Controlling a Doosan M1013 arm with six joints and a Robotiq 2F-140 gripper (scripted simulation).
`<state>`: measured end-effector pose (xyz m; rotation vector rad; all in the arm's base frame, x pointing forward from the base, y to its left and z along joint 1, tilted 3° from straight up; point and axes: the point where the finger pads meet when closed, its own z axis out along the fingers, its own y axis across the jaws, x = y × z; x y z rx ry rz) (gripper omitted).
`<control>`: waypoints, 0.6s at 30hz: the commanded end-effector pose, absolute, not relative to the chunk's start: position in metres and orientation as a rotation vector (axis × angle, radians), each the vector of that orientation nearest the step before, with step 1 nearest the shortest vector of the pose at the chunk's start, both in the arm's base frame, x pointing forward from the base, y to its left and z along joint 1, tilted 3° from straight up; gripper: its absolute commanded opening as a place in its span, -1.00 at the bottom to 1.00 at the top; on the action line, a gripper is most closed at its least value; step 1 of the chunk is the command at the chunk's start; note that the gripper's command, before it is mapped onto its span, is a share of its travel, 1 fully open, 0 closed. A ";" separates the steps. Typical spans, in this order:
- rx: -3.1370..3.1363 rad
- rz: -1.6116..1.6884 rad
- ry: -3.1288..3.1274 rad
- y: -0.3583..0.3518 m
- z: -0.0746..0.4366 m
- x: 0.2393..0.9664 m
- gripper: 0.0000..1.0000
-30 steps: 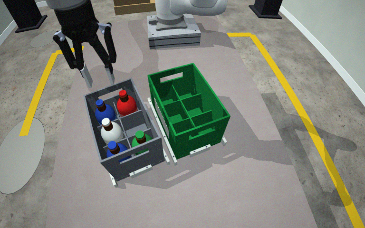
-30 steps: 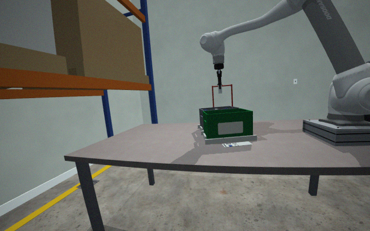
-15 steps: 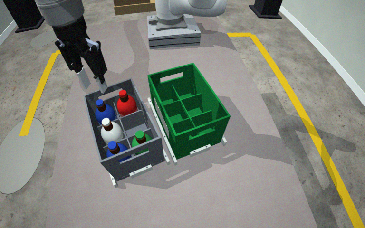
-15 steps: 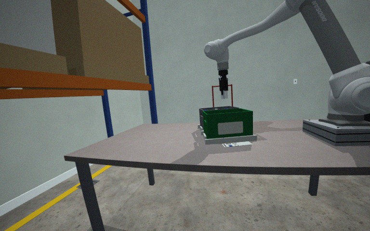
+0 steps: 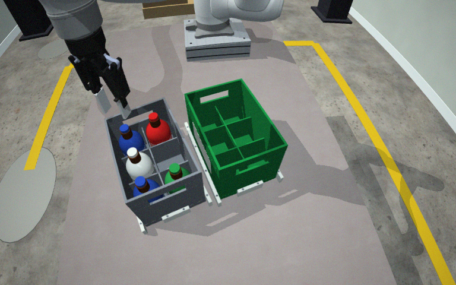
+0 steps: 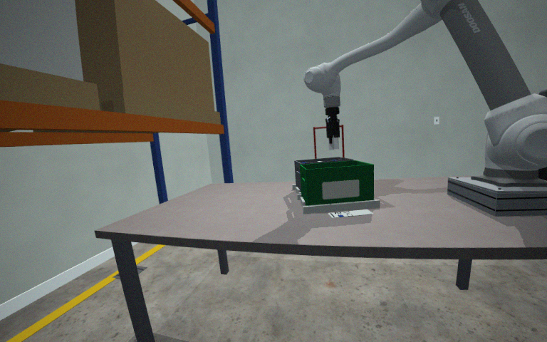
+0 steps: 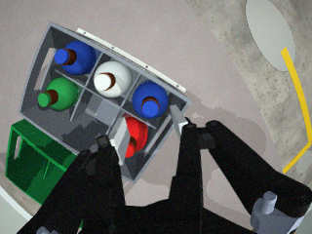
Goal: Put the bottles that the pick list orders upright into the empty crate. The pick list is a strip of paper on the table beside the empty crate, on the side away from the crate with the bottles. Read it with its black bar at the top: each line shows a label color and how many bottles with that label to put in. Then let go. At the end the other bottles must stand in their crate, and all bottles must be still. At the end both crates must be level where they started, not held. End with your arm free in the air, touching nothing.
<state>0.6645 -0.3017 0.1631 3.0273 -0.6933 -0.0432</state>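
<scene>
The grey crate [image 5: 154,161] holds a red-label bottle [image 5: 157,129], a white one [image 5: 138,162], a green one [image 5: 175,174] and two blue ones [image 5: 129,138] [image 5: 144,186], all upright. The green crate [image 5: 233,138] beside it is empty. My gripper [image 5: 114,108] hangs above the grey crate's far end, fingers partly apart with nothing between them. In the wrist view the left fingertip partly covers the red bottle [image 7: 133,136]. The pick list [image 6: 350,214] lies on the table by the green crate; its lines are too small to read.
The robot base [image 5: 217,37] stands on the table behind the crates. White stop brackets [image 5: 249,187] edge both crates. A shelf rack with cardboard boxes [image 6: 141,60] stands off to one side of the table.
</scene>
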 end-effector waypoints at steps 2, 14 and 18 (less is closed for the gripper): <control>3.027 -0.043 -0.693 -0.302 0.158 0.664 -0.24; 3.027 -0.043 -0.693 -0.302 0.145 0.664 -0.24; 3.027 -0.043 -0.693 -0.302 0.140 0.664 -0.24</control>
